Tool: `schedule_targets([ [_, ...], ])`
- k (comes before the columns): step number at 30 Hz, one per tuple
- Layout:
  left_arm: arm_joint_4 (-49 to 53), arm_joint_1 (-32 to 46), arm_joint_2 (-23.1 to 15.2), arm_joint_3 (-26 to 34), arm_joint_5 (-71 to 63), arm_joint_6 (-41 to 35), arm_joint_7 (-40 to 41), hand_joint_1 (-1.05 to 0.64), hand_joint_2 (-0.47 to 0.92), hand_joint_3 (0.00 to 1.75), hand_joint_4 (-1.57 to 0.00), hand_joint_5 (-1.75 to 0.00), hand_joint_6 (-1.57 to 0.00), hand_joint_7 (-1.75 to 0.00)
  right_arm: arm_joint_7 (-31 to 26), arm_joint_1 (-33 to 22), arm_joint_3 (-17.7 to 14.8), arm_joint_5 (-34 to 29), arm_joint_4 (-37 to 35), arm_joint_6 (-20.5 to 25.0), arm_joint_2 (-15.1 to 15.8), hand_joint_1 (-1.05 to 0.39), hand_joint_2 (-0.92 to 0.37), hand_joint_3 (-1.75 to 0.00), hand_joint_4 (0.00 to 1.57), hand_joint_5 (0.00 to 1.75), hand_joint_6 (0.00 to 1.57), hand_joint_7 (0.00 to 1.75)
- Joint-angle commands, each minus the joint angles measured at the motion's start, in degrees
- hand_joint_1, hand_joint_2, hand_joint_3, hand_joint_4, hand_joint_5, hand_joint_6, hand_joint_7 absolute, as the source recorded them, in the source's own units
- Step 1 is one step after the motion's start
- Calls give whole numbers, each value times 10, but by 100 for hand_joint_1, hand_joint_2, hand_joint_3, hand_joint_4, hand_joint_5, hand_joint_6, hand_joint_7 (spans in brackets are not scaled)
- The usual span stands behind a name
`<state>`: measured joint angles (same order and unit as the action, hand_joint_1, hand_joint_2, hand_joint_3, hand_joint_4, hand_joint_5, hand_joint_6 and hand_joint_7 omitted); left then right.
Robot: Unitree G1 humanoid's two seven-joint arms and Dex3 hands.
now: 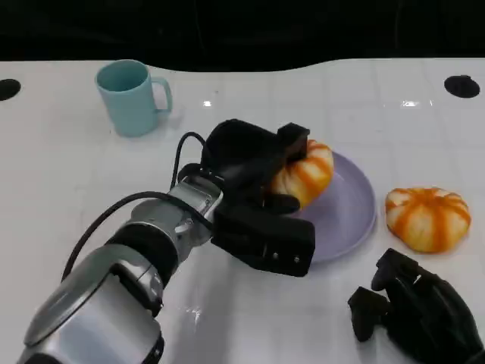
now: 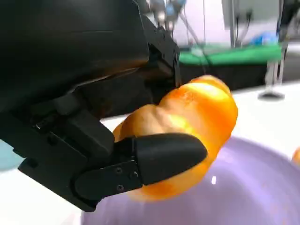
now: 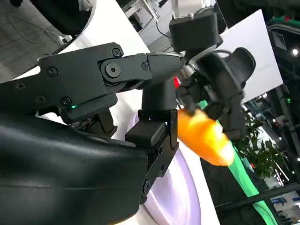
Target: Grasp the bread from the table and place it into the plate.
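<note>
My left hand (image 1: 254, 193) grips an orange, white-striped bread roll (image 1: 307, 173) and holds it over the lavender plate (image 1: 352, 216). In the left wrist view the bread (image 2: 187, 131) sits between my black fingers (image 2: 154, 159), just above the plate (image 2: 253, 187). A second, similar bread roll (image 1: 427, 218) lies on the table right of the plate. My right hand (image 1: 417, 311) rests at the lower right with nothing in it, fingers curled. The right wrist view shows my right hand's fingers (image 3: 140, 75), with the left hand (image 3: 215, 79) holding the bread (image 3: 206, 136) over the plate (image 3: 178, 187) beyond them.
A light teal mug (image 1: 130, 97) stands at the back left of the white table (image 1: 61, 182). Two dark round holes (image 1: 461, 85) mark the table's far corners. The table's far edge meets a black background.
</note>
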<state>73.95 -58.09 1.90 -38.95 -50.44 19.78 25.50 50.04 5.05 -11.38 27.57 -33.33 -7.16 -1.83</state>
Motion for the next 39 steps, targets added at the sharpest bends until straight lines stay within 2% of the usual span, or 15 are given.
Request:
schedule_targets([
  [1, -2, -16, -10, -3, 9, -11, -67, -105, 92, 65, -3, -158, 0, -107, -1, -1, -6, 7, 0, 5, 7, -57, -92, -20, 78, 169, 66, 146],
  [3, -4, -15, -11, -4, 10, -16, -89, -105, 92, 65, -1, -153, 0, -83, -1, -2, -6, 7, 2, 6, 7, -57, -92, -20, 78, 169, 67, 145],
  [8, -11, -12, -16, -7, 10, -23, -112, -105, 92, 71, 0, -145, 0, -44, 0, -3, -5, 6, 4, 4, 7, -57, -92, -21, 78, 168, 67, 144],
  [10, -16, -6, -23, -2, 17, -14, -111, -105, 92, 70, 0, -146, 0, -18, 0, -4, -5, 5, 4, 2, 6, -57, -92, -22, 78, 168, 67, 144],
  [12, -24, 5, -33, 14, 36, 11, -115, -105, 92, 68, 0, -147, 0, -11, 0, -5, -4, 6, 4, 2, 6, -57, -92, -22, 78, 168, 67, 144],
  [13, -29, 15, -41, 24, 50, 34, -111, -105, 92, 64, 0, -153, 0, -25, 2, -4, -5, 7, 4, 4, 5, -57, -92, -22, 78, 168, 67, 143],
  [15, -38, 34, -54, 43, 74, 78, -95, -105, 92, 59, 0, -164, 0, -74, 3, -5, -5, 8, 5, 5, 5, -57, -92, -22, 78, 168, 67, 143],
  [16, -42, 44, -59, 53, 86, 100, -80, -105, 92, 57, -14, -170, -1, -112, 2, -6, -5, 8, 6, 3, 5, -57, -92, -22, 78, 168, 67, 143],
  [18, -50, 69, -64, 87, 125, 138, -70, -105, 92, 56, -39, -172, -4, -154, 0, -6, -5, 7, 8, 4, 5, -57, -92, -22, 78, 168, 67, 143],
  [20, -55, 92, -62, 133, 183, 172, -99, -105, 92, 48, -80, -160, -37, -160, -2, -7, -5, 8, 10, 7, 5, -57, -92, -21, 79, 168, 69, 143],
  [23, -67, 132, -53, 212, 306, 227, -218, -105, 92, 28, -125, -140, -92, -128, -2, -8, -5, 8, 13, 12, 6, -57, -92, -21, 79, 168, 69, 143],
  [27, -93, 183, -40, 289, 443, 247, -378, -105, 92, 18, -138, -125, -125, -106, -4, -11, -5, 6, 17, 13, 6, -57, -92, -21, 78, 168, 69, 143],
  [32, -149, 251, -18, 361, 584, 212, -545, -105, 92, 12, -144, -117, -141, -84, -4, -13, -3, 5, 23, 14, 6, -58, -92, -22, 78, 168, 68, 144],
  [35, -202, 293, -4, 393, 663, 127, -630, -105, 90, 2, -150, -101, -155, -57, -2, -14, -3, 7, 24, 14, 6, -58, -92, -22, 77, 169, 67, 144],
  [39, -303, 359, 2, 406, 732, -9, -697, -105, 80, 0, -156, -79, -157, -43, -1, -15, -3, 9, 28, 17, 6, -58, -92, -22, 77, 171, 68, 144],
])
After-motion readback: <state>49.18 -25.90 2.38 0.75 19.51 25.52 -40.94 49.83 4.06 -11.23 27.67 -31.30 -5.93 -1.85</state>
